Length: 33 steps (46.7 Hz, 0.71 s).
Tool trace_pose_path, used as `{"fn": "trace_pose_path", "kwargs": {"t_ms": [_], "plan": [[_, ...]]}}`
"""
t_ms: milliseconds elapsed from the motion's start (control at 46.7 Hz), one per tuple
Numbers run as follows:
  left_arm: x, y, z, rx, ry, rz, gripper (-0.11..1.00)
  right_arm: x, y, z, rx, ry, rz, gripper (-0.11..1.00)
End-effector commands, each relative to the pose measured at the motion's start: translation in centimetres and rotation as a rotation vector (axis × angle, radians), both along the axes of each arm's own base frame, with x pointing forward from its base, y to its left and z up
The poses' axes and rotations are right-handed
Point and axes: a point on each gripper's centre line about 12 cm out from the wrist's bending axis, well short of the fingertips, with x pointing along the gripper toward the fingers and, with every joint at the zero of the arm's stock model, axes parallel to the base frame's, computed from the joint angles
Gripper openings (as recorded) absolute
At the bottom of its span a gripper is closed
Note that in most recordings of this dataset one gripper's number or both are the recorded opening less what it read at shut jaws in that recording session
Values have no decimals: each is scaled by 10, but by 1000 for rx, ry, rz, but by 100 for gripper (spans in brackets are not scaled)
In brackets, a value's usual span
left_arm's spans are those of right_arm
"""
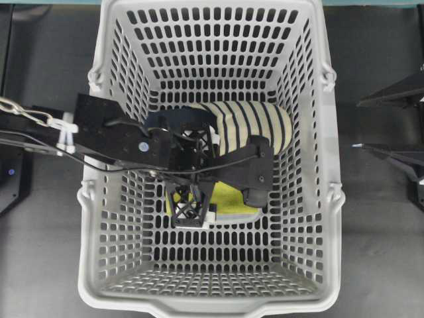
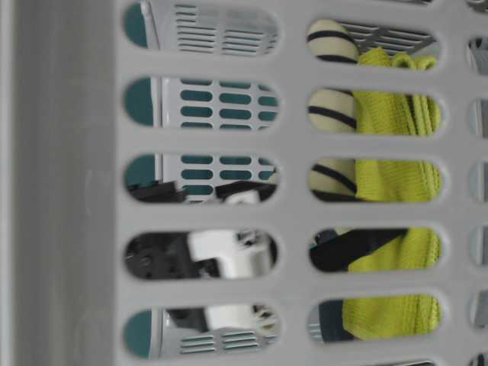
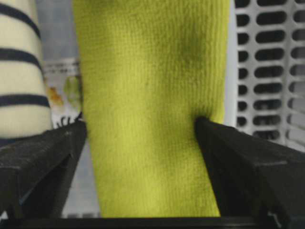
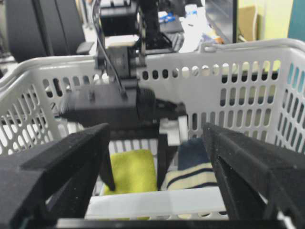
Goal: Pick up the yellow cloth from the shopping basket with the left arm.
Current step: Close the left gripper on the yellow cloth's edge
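Overhead view: the basket (image 1: 99, 132) fills the frame. The left arm (image 1: 112, 139) reaches over its left wall and down into the basket. The left gripper (image 1: 228, 182) sits over the cloth (image 1: 232, 197), which lies flat beside the striped slipper (image 1: 255, 126). The right gripper (image 1: 391, 122) is outside the basket at the right edge, jaws spread wide and holding nothing.

Table-level view: seen through the slots of the basket wall (image 2: 290, 145), the cloth (image 2: 393, 183) lies against the slipper (image 2: 332, 110).

Left wrist view: the jaws stand wide apart, one on each side of the cloth (image 3: 152, 105). The right-hand finger (image 3: 238, 162) touches the cloth's edge; the cloth is straddled, not clamped.

Right wrist view: the cloth (image 4: 131, 171) and slipper (image 4: 193, 169) rest in the basket beneath the left arm (image 4: 109, 107).
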Motion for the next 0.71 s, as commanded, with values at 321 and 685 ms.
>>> {"fn": "trace_pose_path", "kwargs": {"t_ms": [321, 685], "plan": [[-2, 0, -15, 5, -3, -9, 68, 2, 0, 6, 1, -14, -2, 76], [-20, 3, -12, 44, 74, -75, 14, 2, 0, 5, 1, -14, -2, 76]]}}
